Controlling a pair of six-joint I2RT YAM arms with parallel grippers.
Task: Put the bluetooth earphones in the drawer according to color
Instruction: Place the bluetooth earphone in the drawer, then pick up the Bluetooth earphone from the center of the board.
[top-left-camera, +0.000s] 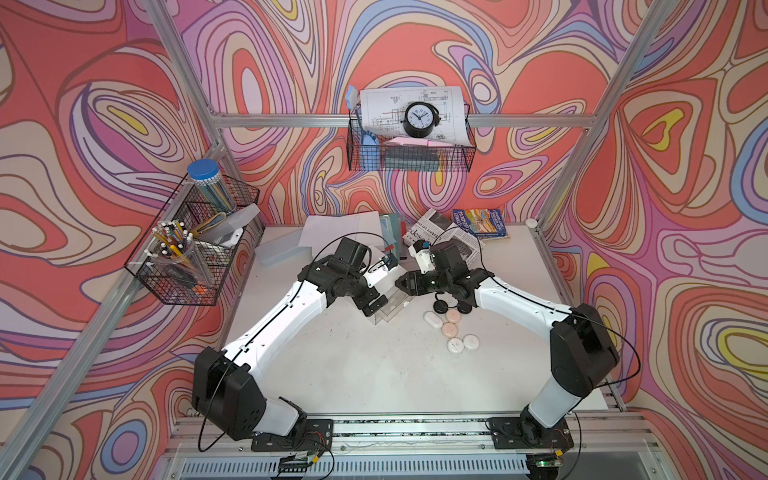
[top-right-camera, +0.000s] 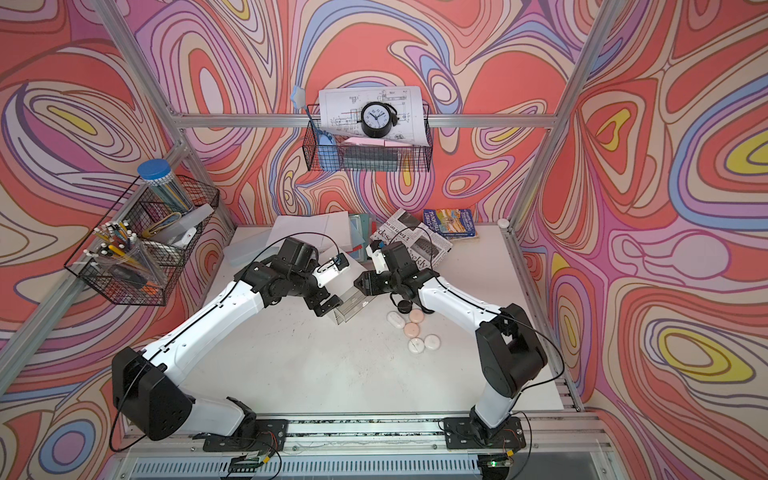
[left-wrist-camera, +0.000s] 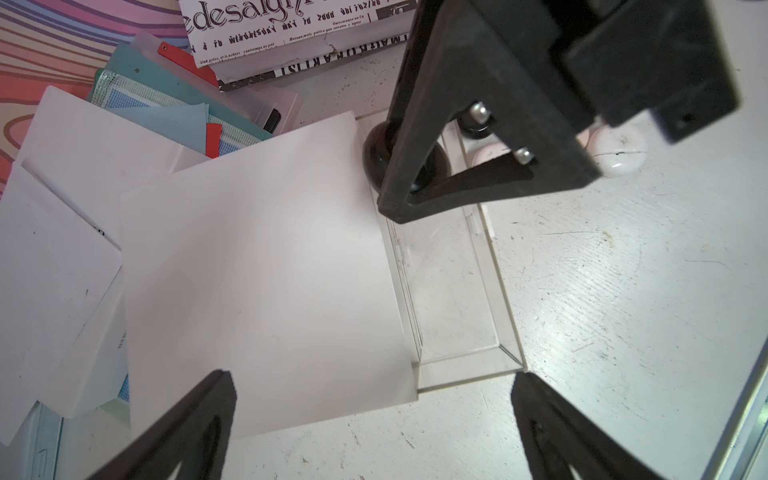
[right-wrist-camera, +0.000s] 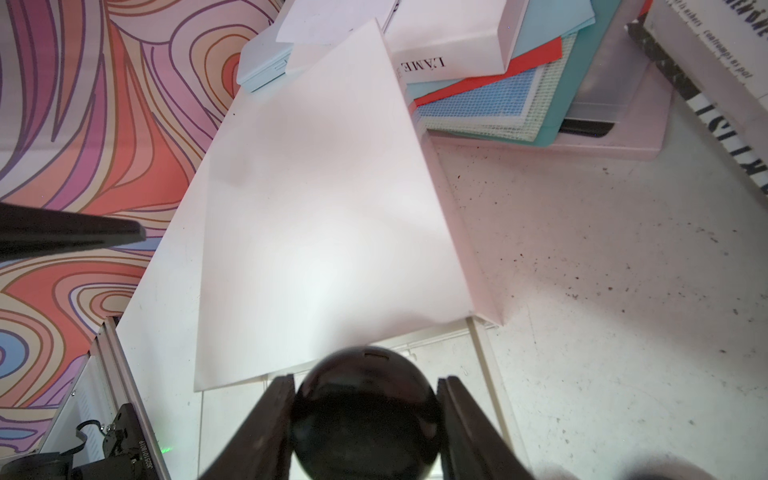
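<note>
— Where is there room to reach?
— The near half of the table (top-left-camera: 353, 374) is bare.
— What's in the way?
— Papers (top-left-camera: 340, 228), a newspaper (top-left-camera: 432, 226) and a book (top-left-camera: 482, 222) crowd the far edge. The right gripper (right-wrist-camera: 365, 384), clamping a black case (right-wrist-camera: 365, 415), hangs over one end of the open drawer (left-wrist-camera: 453, 299).

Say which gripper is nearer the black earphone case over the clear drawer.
Right. The right gripper clamps the black earphone case; the left gripper hangs open at the clear drawer's other end, apart from it.
</note>
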